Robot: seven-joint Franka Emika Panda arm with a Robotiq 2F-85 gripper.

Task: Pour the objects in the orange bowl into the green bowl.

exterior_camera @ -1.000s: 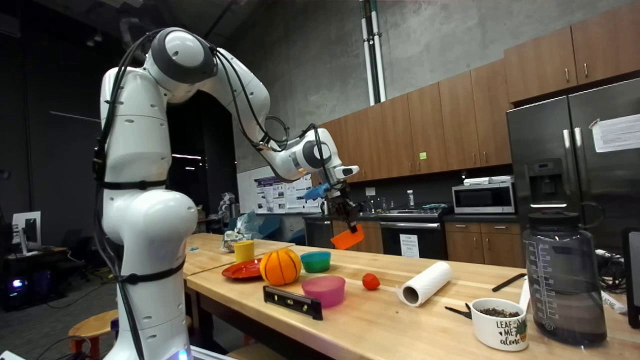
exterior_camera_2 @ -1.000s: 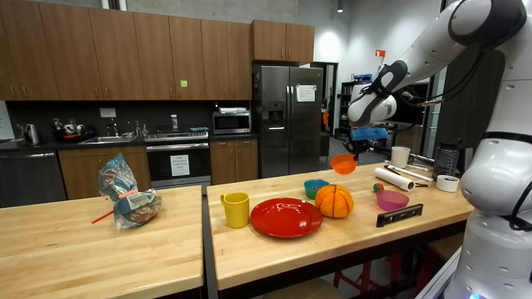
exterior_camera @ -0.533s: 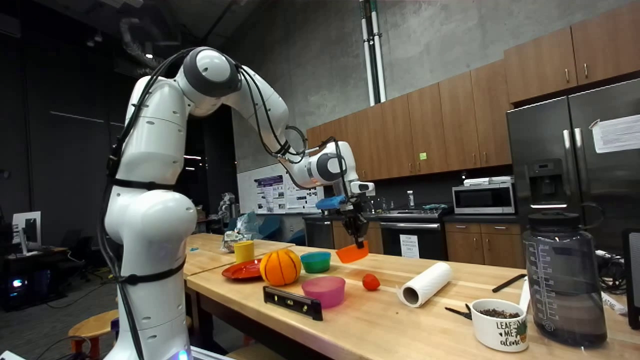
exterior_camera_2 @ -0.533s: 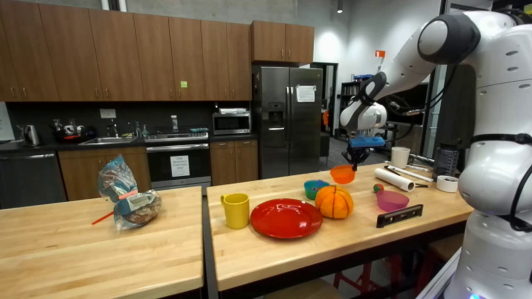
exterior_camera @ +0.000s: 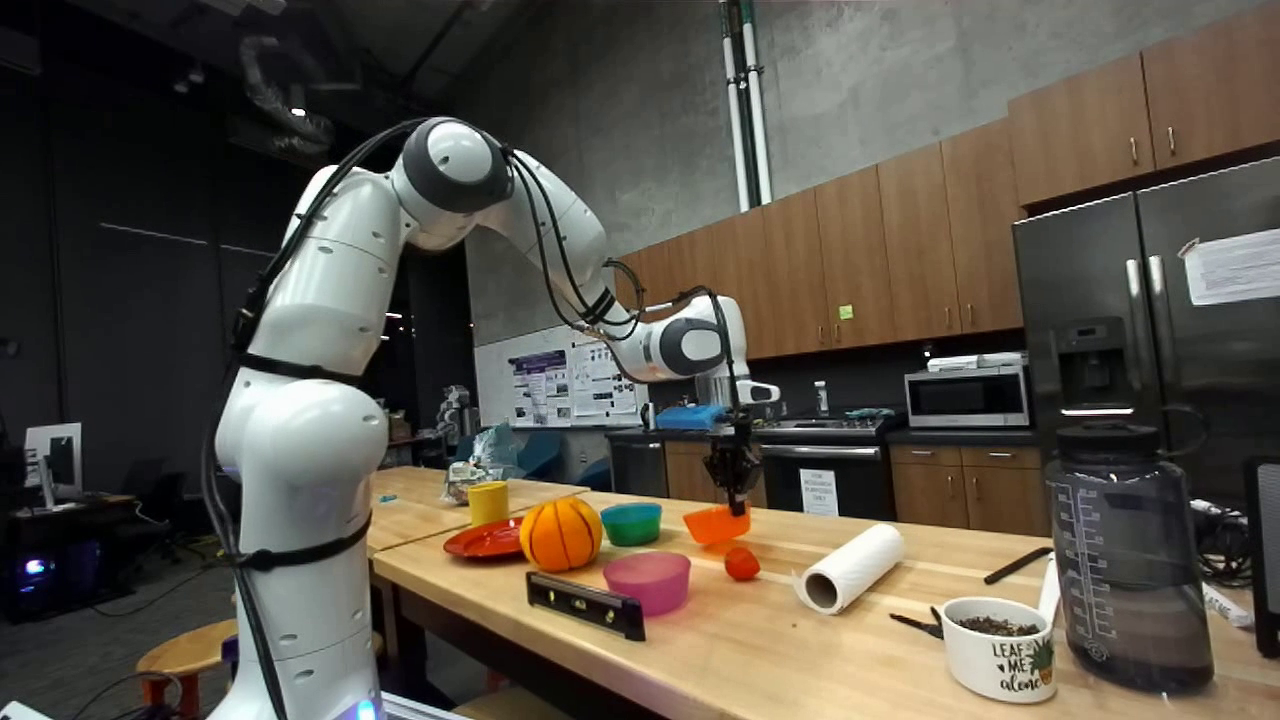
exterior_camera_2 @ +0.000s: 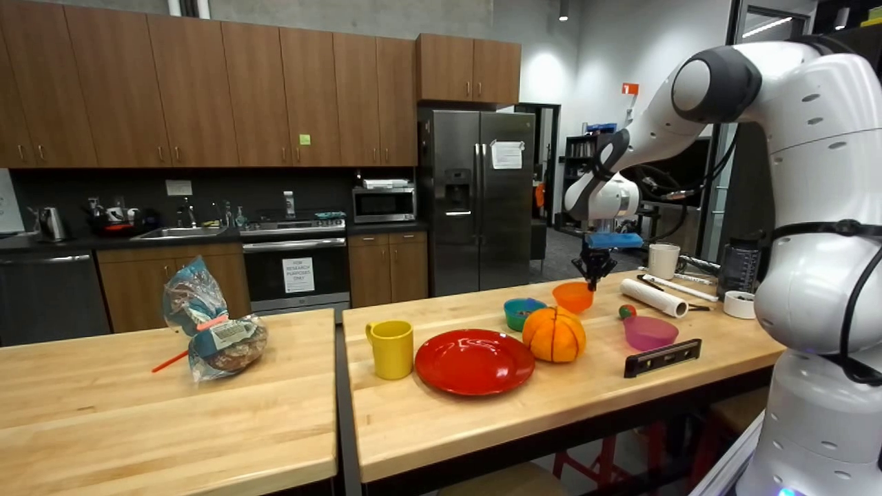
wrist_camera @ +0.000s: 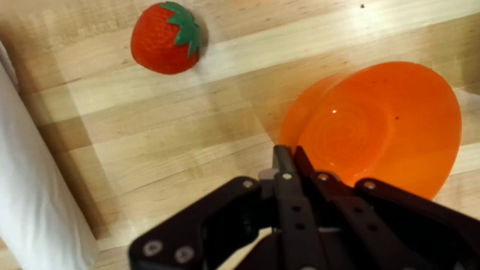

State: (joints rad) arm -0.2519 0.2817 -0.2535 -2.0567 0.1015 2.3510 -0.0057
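Observation:
The orange bowl [exterior_camera: 715, 526] is at or just above the table, slightly tilted; I cannot tell whether it touches. It also shows in an exterior view [exterior_camera_2: 573, 297]. In the wrist view the orange bowl [wrist_camera: 382, 123] looks empty inside except for tiny dark specks. My gripper [wrist_camera: 289, 149] is shut on its rim, one finger inside and one outside. The gripper also shows in both exterior views [exterior_camera: 738, 508] [exterior_camera_2: 592, 285], pointing down. The green bowl [exterior_camera: 632, 526] stands beside the orange bowl. In an exterior view the green bowl [exterior_camera_2: 517, 318] holds small objects, one of them blue.
A toy strawberry [wrist_camera: 165, 39], a paper roll [exterior_camera: 855, 567] and a pink bowl [exterior_camera: 648, 582] are near the orange bowl. A pumpkin [exterior_camera_2: 554, 335] stands close to the green bowl. A red plate [exterior_camera_2: 475, 362], yellow mug [exterior_camera_2: 391, 349] and black level [exterior_camera_2: 663, 357] are also on the table.
My gripper has come down with the orange bowl, turning from a slant to pointing straight down. The bowl has gone from steeply tilted to nearly upright, low over the table.

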